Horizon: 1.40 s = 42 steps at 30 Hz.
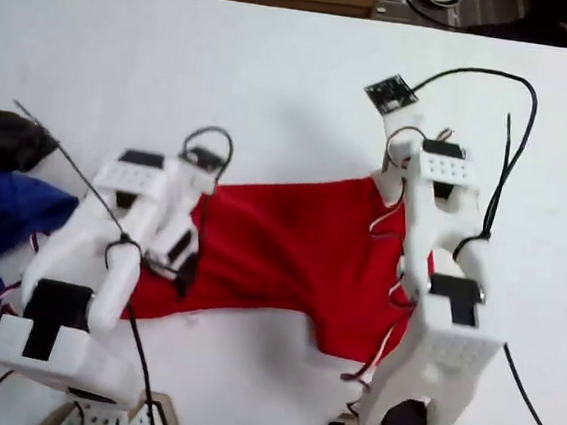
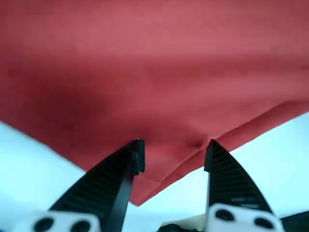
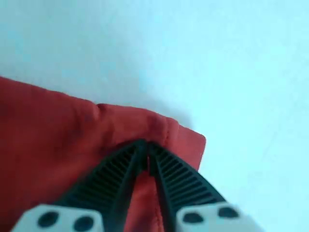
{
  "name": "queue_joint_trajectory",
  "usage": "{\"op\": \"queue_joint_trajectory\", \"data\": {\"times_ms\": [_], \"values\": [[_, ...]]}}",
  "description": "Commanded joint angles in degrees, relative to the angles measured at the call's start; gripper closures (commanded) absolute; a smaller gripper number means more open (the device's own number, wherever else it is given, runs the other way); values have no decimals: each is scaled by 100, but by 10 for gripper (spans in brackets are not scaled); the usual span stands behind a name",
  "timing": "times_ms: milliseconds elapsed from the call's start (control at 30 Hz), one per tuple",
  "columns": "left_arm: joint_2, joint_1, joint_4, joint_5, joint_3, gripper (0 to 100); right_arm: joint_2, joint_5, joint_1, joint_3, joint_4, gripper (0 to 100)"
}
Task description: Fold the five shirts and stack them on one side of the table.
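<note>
- Left gripper, on the arm at the lower left of the high view, is released. Its jaws stand apart astride the left hem of the shirt, with cloth lying between them.
- Blue pile sits at the far left edge with a black bundle just above it, both apart from the shirt.
- Red and spread flat, the shirt lies mid-frame on the table. Its long axis runs left to right, with one end at each gripper.
- Right gripper, at the shirt's upper right corner, is clenched on a fold of the hem.
- Judging by this, the coming move turns on the left end. The hem lies right between the left jaws, so that arm likely only has to close. Then both ends can be lifted along the long axis for the fold.
</note>
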Motion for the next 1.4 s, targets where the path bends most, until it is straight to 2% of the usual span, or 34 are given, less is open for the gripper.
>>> {"op": "queue_joint_trajectory", "data": {"times_ms": [0, 300, 500, 933, 1033, 1167, 1367], "values": [[-176, 35, -404, -44, 409, 774, 286, -9, 207, -607, 48, 978], [-176, -176, -422, -264, 549, 774, 716, 0, 541, -1187, 57, 978], [-211, -404, -299, -387, 312, 774, 620, 0, 330, -1248, 453, 978], [-220, -360, 1433, -360, -1631, 774, -796, 9, 40, -1600, 2035, 974], [-220, -396, 1758, -360, -2273, 774, -936, 519, 22, -1582, 2888, 974], [-185, -571, 1626, -229, -2853, 774, -1042, 1538, 75, -1380, 3705, 967], [-176, -1011, 1108, 492, -2905, 774, -1842, 2681, 374, 123, 3969, 836]]}}
